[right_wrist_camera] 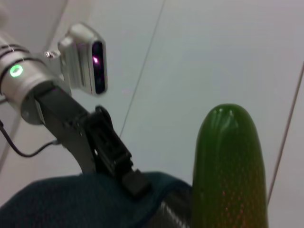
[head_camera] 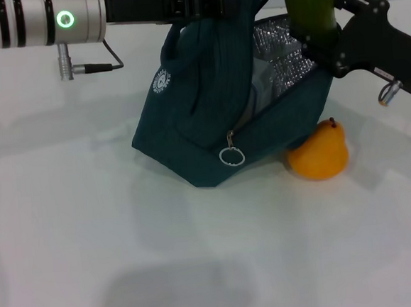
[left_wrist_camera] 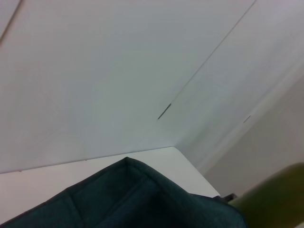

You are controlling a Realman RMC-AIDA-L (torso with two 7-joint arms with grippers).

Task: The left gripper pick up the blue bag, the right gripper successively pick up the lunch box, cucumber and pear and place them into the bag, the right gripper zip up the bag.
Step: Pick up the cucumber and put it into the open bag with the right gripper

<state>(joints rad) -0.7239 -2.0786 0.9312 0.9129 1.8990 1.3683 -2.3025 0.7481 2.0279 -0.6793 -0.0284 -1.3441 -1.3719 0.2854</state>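
Note:
The blue bag [head_camera: 210, 117] stands tilted on the white table, its mouth open and its silver lining showing. My left gripper [head_camera: 211, 2] is shut on the bag's top edge and holds it up; it also shows in the right wrist view [right_wrist_camera: 114, 156]. My right gripper [head_camera: 321, 41] is shut on the cucumber [head_camera: 310, 3] and holds it upright over the bag's open mouth. The cucumber also shows in the right wrist view [right_wrist_camera: 230, 166]. The orange-yellow pear [head_camera: 321, 151] lies on the table against the bag's right lower corner. The lunch box is partly in view inside the bag's open mouth.
A zipper pull ring [head_camera: 231, 156] hangs at the bag's front. A cable with a metal plug [head_camera: 77, 64] hangs from my left wrist. White table [head_camera: 91, 241] spreads in front and to the left of the bag.

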